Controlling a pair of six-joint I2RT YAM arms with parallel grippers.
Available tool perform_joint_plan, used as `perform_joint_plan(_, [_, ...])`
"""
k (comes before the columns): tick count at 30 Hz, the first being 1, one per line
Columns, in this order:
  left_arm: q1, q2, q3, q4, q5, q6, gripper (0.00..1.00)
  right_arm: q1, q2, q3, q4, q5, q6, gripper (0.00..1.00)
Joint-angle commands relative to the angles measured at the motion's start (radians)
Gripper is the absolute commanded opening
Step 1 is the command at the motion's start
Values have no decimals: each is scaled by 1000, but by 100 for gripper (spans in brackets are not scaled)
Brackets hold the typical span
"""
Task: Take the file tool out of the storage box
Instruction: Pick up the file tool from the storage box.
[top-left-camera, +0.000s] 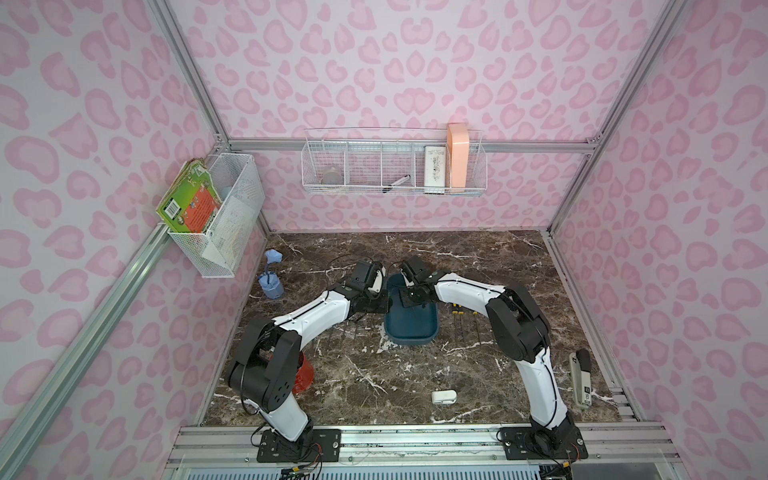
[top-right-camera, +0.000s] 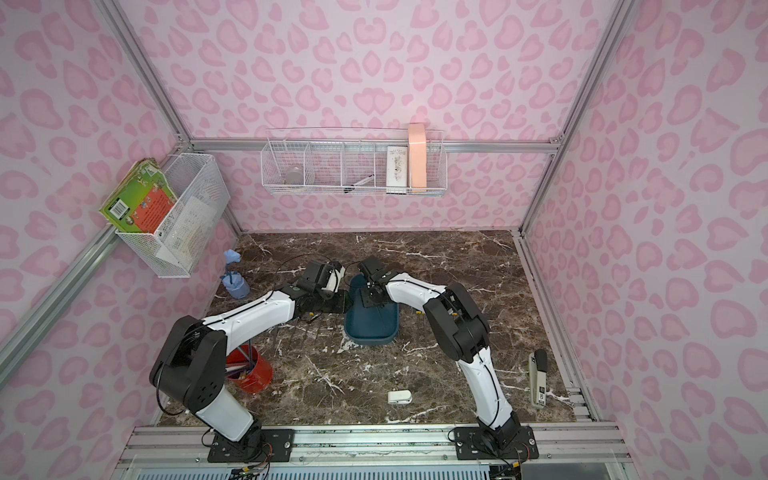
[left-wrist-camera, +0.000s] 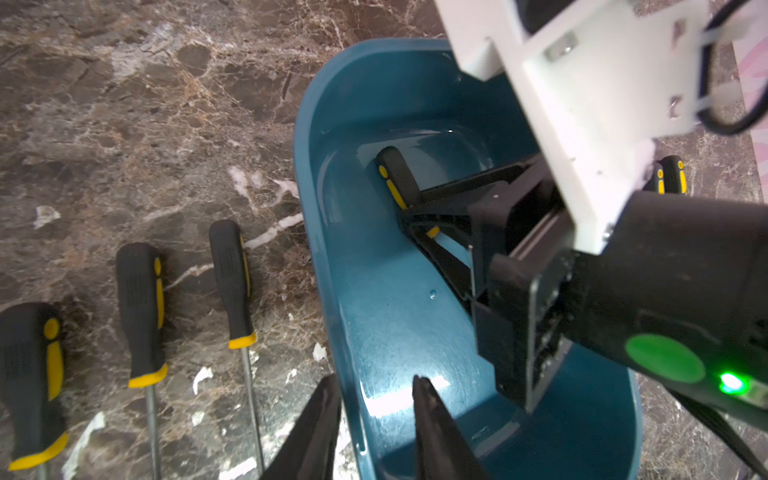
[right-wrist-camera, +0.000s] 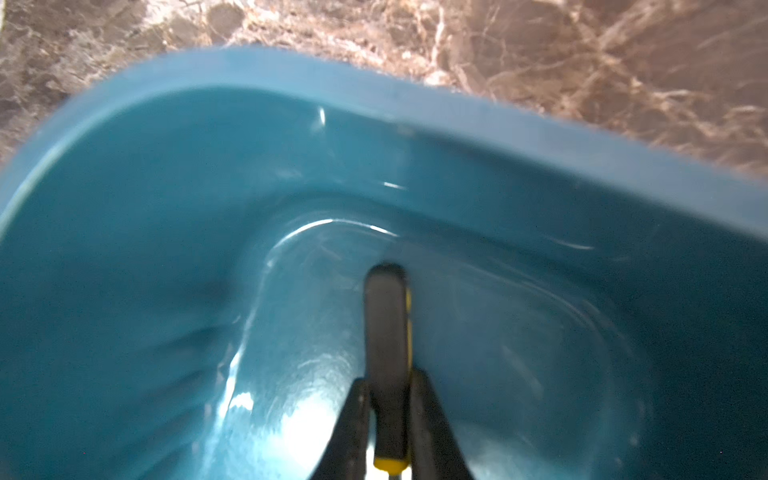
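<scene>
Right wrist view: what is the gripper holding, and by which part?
The right gripper is shut on the black-and-yellow-handled file tool, gripping its handle near the yellow collar, inside the dark teal plastic storage box.

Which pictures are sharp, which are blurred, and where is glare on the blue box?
Right wrist view: soft throughout, storage box rim smeared, bright glare on its floor beside the file tool. Left wrist view: sharper, one glare patch on the floor. Both top views: evenly lit, box without glare.
</scene>
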Motion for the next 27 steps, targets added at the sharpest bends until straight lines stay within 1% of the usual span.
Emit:
perform_joint_plan(1, [-1, -14, -5, -8, 5, 5, 35, 2, -23, -25, -28, -2, 4, 9])
perform_joint_plan(5, [0, -36, -9, -11, 14, 2, 35, -2, -72, -21, 44, -45, -6, 4])
perform_joint_plan(8, [0, -66, -16, -16, 21, 3, 36, -6, -114, -14, 95, -79, -9, 2])
perform_joint_plan(10, [0, -101, -37, 1, 31, 1, 38, -9, -144, -10, 116, -97, -10, 2])
perform_joint_plan(13, [0, -195, -99, 70, 57, -11, 44, -18, -213, -34, 161, -132, -7, 1])
perform_joint_plan(17, [0, -330, -179, 156, 138, -25, 51, -20, -370, -168, 302, -186, 4, 0])
perform_joint_plan(19, [0, -393, -228, 224, 219, -38, 54, -20, -459, -243, 378, -228, 10, 0])
perform_joint_plan(22, [0, -481, -318, 359, 316, -92, 59, -18, -584, -370, 502, -313, 42, 0])
perform_joint_plan(25, [0, -572, -405, 474, 388, -151, 61, -19, -702, -498, 683, -411, 116, 0])
perform_joint_plan(27, [0, -626, -461, 570, 428, -197, 62, -13, -756, -572, 810, -451, 177, 0])
